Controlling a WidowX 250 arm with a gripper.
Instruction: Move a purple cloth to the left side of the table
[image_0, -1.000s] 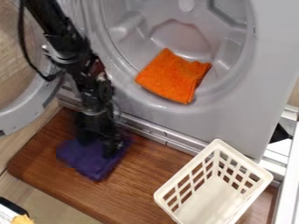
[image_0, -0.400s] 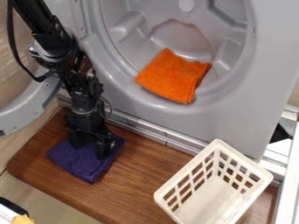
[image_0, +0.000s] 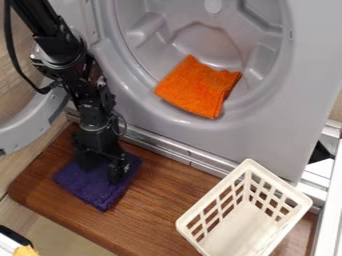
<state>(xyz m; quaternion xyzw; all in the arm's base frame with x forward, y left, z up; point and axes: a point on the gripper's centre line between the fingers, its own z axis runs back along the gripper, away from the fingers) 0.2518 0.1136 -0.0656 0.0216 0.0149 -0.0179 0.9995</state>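
In the camera view, your gripper (image_0: 102, 172) was standing over the purple cloth (image_0: 93, 192), near the left end of the worktop (image_0: 160, 205). Its jaws were spread, and some purple showed between them. Around the cloth you had bare wood toward the left and front edges, and a wider piece toward the white basket (image_0: 214, 191). Behind, the grey machine (image_0: 200, 135) bordered the worktop, with an orange cloth (image_0: 195, 87) in its opening.
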